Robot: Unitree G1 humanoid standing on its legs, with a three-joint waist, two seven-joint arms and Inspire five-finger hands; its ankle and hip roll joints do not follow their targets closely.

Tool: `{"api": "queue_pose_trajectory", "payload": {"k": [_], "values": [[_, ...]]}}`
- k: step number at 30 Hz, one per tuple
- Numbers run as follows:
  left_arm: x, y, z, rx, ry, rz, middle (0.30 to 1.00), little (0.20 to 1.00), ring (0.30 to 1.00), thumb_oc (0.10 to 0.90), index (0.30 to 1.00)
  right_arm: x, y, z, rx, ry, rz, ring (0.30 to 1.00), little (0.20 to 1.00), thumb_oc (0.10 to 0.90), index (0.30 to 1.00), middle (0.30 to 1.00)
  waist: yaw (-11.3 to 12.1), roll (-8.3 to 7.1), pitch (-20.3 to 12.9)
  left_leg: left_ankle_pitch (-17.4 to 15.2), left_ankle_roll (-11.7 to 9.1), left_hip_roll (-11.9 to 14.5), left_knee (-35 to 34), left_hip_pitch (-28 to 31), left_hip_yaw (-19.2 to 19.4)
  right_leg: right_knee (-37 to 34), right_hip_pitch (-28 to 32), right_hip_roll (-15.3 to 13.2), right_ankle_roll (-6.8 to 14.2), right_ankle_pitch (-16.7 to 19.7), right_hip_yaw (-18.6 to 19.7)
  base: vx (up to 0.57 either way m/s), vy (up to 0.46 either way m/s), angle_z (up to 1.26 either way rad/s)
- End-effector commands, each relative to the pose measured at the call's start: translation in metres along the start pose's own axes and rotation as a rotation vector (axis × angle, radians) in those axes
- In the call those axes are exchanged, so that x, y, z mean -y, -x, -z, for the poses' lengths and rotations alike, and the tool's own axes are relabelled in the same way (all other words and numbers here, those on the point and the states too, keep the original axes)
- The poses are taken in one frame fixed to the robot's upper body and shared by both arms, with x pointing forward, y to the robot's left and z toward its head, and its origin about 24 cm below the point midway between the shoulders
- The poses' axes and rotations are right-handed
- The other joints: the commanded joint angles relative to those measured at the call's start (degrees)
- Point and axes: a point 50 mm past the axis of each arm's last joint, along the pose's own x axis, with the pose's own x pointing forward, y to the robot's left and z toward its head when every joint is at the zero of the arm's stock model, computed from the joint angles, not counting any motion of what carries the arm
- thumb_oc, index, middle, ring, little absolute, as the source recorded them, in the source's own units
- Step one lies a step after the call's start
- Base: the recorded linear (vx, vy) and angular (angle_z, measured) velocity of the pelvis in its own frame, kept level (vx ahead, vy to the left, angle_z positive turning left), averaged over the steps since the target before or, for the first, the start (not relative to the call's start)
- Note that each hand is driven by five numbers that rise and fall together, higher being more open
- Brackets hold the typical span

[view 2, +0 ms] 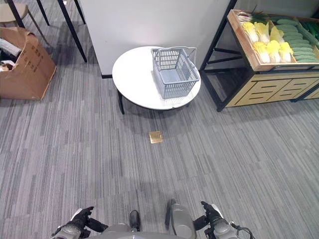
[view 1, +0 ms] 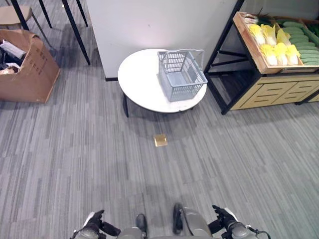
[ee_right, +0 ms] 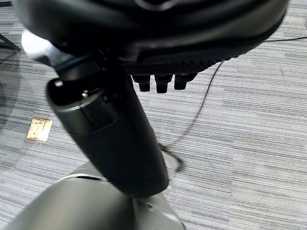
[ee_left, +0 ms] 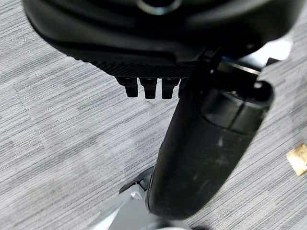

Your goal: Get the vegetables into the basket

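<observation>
Empty grey plastic mesh basket [view 1: 181, 74] at the round white table's [view 1: 139, 79] right edge, ready for loading; yellow-and-green vegetables [view 1: 279, 42] fill the wooden shelf tray [view 1: 249, 42]. Left hand [view 1: 93, 224] and right hand [view 1: 224, 219] hang low, fingers relaxed, grasping nothing.

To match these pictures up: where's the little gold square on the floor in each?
Left eye view: gold square on the floor before the round table.
Right eye view: same spot.
Left wrist view: on the carpet.
Right wrist view: likewise.
Shared landmark: striped grey carpet.
</observation>
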Motion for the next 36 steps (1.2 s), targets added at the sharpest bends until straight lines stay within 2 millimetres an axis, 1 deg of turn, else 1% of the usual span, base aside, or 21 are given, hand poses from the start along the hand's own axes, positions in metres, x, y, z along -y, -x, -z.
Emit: {"api": "queue_pose_trajectory", "payload": {"k": [1, 4, 6, 8, 9, 10, 11, 14, 17, 18, 20, 21, 22, 23, 24, 27, 29, 30, 31, 33, 36], "values": [[-0.003, 0.001, 0.003, 0.005, -0.031, -0.001, 1.000, 1.000, 1.000, 0.900, 1.000, -0.006, -0.003, -0.027, 0.105, -0.022, -0.036, 1.000, 1.000, 0.900, 1.000, 1.000, -2.1, 0.13, 2.9, -4.7, -4.4, 3.9, 7.0, -0.6, -4.1, -9.0, 1.7, -1.2, 2.5, 13.4, 3.7, 0.31, -0.100, 0.12], [-0.001, 0.001, 0.006, -0.003, -0.037, 0.010, 1.000, 1.000, 1.000, 0.900, 1.000, -0.003, -0.003, -0.027, 0.106, -0.029, -0.033, 1.000, 1.000, 0.900, 1.000, 1.000, -2.6, 0.58, 2.6, -5.1, -5.2, 4.1, 7.3, 1.5, -5.1, -8.2, 1.5, -1.2, 2.8, 14.0, 4.3, 0.25, -0.103, 0.23], [0.003, 0.002, 0.009, -0.012, -0.030, 0.020, 1.000, 1.000, 1.000, 0.900, 1.000, 0.004, -0.002, -0.024, 0.104, -0.012, -0.026, 1.000, 1.000, 0.900, 1.000, 1.000, -3.1, 1.51, 1.6, -5.1, -6.6, 5.5, 6.7, 4.7, -6.4, -6.1, 2.2, 0.4, 1.6, 12.4, 3.4, 0.42, -0.254, 0.43], [0.005, 0.002, 0.011, -0.020, -0.022, 0.025, 1.000, 1.000, 1.000, 0.900, 1.000, 0.009, -0.001, -0.020, 0.092, -0.016, -0.010, 1.000, 1.000, 0.900, 1.000, 1.000, -3.2, 2.21, 0.8, -3.8, -7.5, 6.9, 6.8, 5.2, -7.3, -5.6, 3.1, 1.5, 0.6, 11.2, 2.2, 0.40, -0.348, 0.27], [0.008, 0.002, 0.007, -0.010, -0.027, 0.031, 1.000, 1.000, 1.000, 0.900, 1.000, 0.018, -0.001, -0.018, 0.084, -0.024, 0.019, 1.000, 1.000, 0.900, 1.000, 1.000, -3.4, 3.42, 0.2, 1.0, -9.9, 9.0, 10.5, 3.6, -7.9, -5.5, 4.3, 3.2, -1.2, 9.4, 0.7, 0.31, -0.342, 0.39], [0.008, 0.002, 0.007, -0.010, -0.027, 0.031, 1.000, 1.000, 1.000, 0.900, 1.000, 0.018, -0.001, -0.018, 0.084, -0.023, 0.019, 1.000, 1.000, 0.900, 1.000, 1.000, -3.5, 3.45, 0.2, 1.0, -9.9, 9.1, 10.5, 3.5, -8.0, -5.6, 4.3, 3.2, -1.2, 9.3, 0.6, 0.40, -0.469, 0.39], [0.012, 0.001, 0.000, 0.012, -0.009, 0.035, 1.000, 1.000, 1.000, 0.900, 1.000, 0.027, -0.001, -0.017, 0.077, -0.006, 0.046, 1.000, 1.000, 0.900, 1.000, 1.000, -3.3, 3.37, 0.8, 5.6, -11.5, 9.6, 20.4, -0.5, -9.0, -6.0, 6.5, 4.1, -3.4, 7.4, 0.0, 0.17, -0.211, 0.30], [0.012, 0.000, -0.005, 0.031, 0.002, 0.032, 1.000, 1.000, 1.000, 0.900, 1.000, 0.032, 0.000, -0.010, 0.046, -0.006, 0.065, 1.000, 1.000, 0.900, 1.000, 1.000, -2.8, 3.20, 1.2, 7.3, -11.3, 9.7, 21.3, -2.2, -9.5, -6.2, 8.4, 4.4, -4.2, 5.9, -0.2, 0.20, -0.156, 0.08], [0.016, 0.000, -0.008, 0.043, 0.023, 0.033, 1.000, 1.000, 1.000, 0.900, 1.000, 0.038, 0.002, 0.003, -0.007, -0.012, 0.091, 1.000, 1.000, 0.900, 1.000, 1.000, -1.9, 2.84, 1.6, 4.8, -10.0, 9.1, 17.4, -6.7, -8.7, -7.2, 10.5, 3.2, -3.5, 5.2, 0.0, 0.22, -0.020, -0.02], [0.016, 0.001, -0.007, 0.044, 0.018, 0.029, 1.000, 1.000, 1.000, 0.900, 1.000, 0.042, 0.003, 0.007, -0.023, -0.012, 0.105, 1.000, 1.000, 0.900, 1.000, 1.000, -1.3, 3.04, 1.4, 3.4, -9.6, 9.6, 10.5, -9.7, -7.7, -8.1, 11.5, 2.5, -2.8, 4.3, 0.1, 0.26, 0.098, 0.31], [0.017, 0.001, -0.007, 0.044, 0.011, 0.028, 1.000, 1.000, 1.000, 0.900, 1.000, 0.043, 0.004, 0.010, -0.033, -0.013, 0.112, 1.000, 1.000, 0.900, 1.000, 1.000, -0.9, 3.29, 1.5, 4.5, -9.7, 10.1, 7.7, -10.9, -7.6, -8.3, 12.1, 2.3, -2.6, 3.8, 0.5, 0.23, 0.119, 0.13], [0.018, 0.001, -0.007, 0.045, 0.000, 0.024, 1.000, 1.000, 1.000, 0.900, 1.000, 0.046, 0.005, 0.016, -0.061, -0.005, 0.128, 1.000, 1.000, 0.900, 1.000, 1.000, 0.3, 4.12, 1.4, 9.1, -10.3, 11.3, 2.9, -14.2, -9.1, -8.7, 14.0, 2.8, -2.4, 2.6, 1.3, 0.18, 0.110, -0.13], [0.018, 0.001, -0.007, 0.045, -0.001, 0.024, 1.000, 1.000, 1.000, 0.900, 1.000, 0.046, 0.005, 0.017, -0.062, -0.005, 0.128, 1.000, 1.000, 0.900, 1.000, 1.000, 0.4, 4.08, 1.5, 9.1, -10.3, 11.3, 2.8, -14.0, -9.0, -8.7, 14.2, 2.7, -2.4, 2.6, 1.4, 0.38, 0.252, -0.18], [0.016, 0.001, -0.008, 0.051, -0.005, 0.015, 1.000, 1.000, 1.000, 0.900, 1.000, 0.046, 0.006, 0.020, -0.074, 0.003, 0.135, 1.000, 1.000, 0.900, 1.000, 1.000, 1.2, 4.59, 1.3, 12.8, -11.2, 12.3, -0.5, -16.2, -9.1, -8.9, 16.2, 2.9, -2.3, 1.4, 2.3, 0.31, 0.227, -0.22], [0.014, 0.001, -0.008, 0.053, -0.009, 0.009, 1.000, 1.000, 1.000, 0.900, 1.000, 0.046, 0.007, 0.023, -0.083, 0.004, 0.136, 1.000, 1.000, 0.900, 1.000, 1.000, 1.5, 4.57, 1.2, 13.4, -11.5, 12.5, -0.7, -16.5, -8.6, -8.7, 17.2, 2.7, -2.1, 0.9, 2.8, 0.41, 0.316, -0.46], [0.013, 0.001, -0.006, 0.049, -0.009, 0.006, 1.000, 1.000, 1.000, 0.900, 1.000, 0.040, 0.009, 0.033, -0.121, -0.001, 0.127, 1.000, 1.000, 0.900, 1.000, 1.000, 2.1, 4.05, 0.6, 12.2, -10.9, 12.5, 0.9, -15.4, -7.0, -7.7, 19.0, 1.8, -1.7, -0.4, 3.4, 0.24, 0.238, -0.46], [0.011, 0.001, -0.004, 0.047, -0.015, -0.010, 1.000, 1.000, 1.000, 0.900, 1.000, 0.034, 0.010, 0.038, -0.135, -0.015, 0.120, 1.000, 1.000, 0.900, 1.000, 1.000, 2.2, 3.19, -0.1, 10.7, -9.7, 11.2, 1.9, -14.5, -6.1, -6.8, 19.6, -0.1, -0.4, 0.1, 3.9, 0.26, 0.357, -0.32], [0.007, 0.001, -0.008, 0.063, -0.049, -0.024, 1.000, 1.000, 1.000, 0.900, 1.000, 0.025, 0.008, 0.037, -0.131, -0.006, 0.089, 1.000, 1.000, 0.900, 1.000, 1.000, 2.1, 1.89, -0.6, 8.7, -8.4, 9.6, 3.2, -14.0, -4.5, -5.2, 19.0, -2.1, 0.9, 3.7, 4.9, 0.23, 0.353, -0.33], [0.007, 0.001, -0.008, 0.063, -0.049, -0.024, 1.000, 1.000, 1.000, 0.900, 1.000, 0.025, 0.008, 0.037, -0.131, -0.006, 0.089, 1.000, 1.000, 0.900, 1.000, 1.000, 2.2, 1.82, -0.6, 8.6, -8.4, 9.5, 3.3, -14.0, -4.4, -5.2, 19.0, -2.2, 0.9, 3.7, 5.0, 0.21, 0.358, -0.30], [0.003, 0.000, -0.012, 0.080, -0.061, -0.034, 1.000, 1.000, 1.000, 0.900, 1.000, 0.018, 0.006, 0.029, -0.108, 0.011, 0.069, 1.000, 1.000, 0.900, 1.000, 1.000, 2.3, 1.04, -0.3, 6.8, -6.9, 8.3, 4.2, -13.2, -3.2, -2.6, 17.5, -3.3, 1.6, 6.0, 5.9, 0.11, 0.260, -0.21], [-0.004, -0.001, -0.014, 0.077, -0.067, -0.054, 1.000, 1.000, 1.000, 0.900, 1.000, 0.009, 0.002, 0.015, -0.065, 0.023, 0.042, 1.000, 1.000, 0.900, 1.000, 1.000, 2.3, 0.43, 0.3, 4.5, -5.1, 7.2, 4.8, -11.6, -1.4, 3.4, 14.4, -4.1, 1.7, 8.7, 4.5, 0.15, 0.359, -0.23]]}}
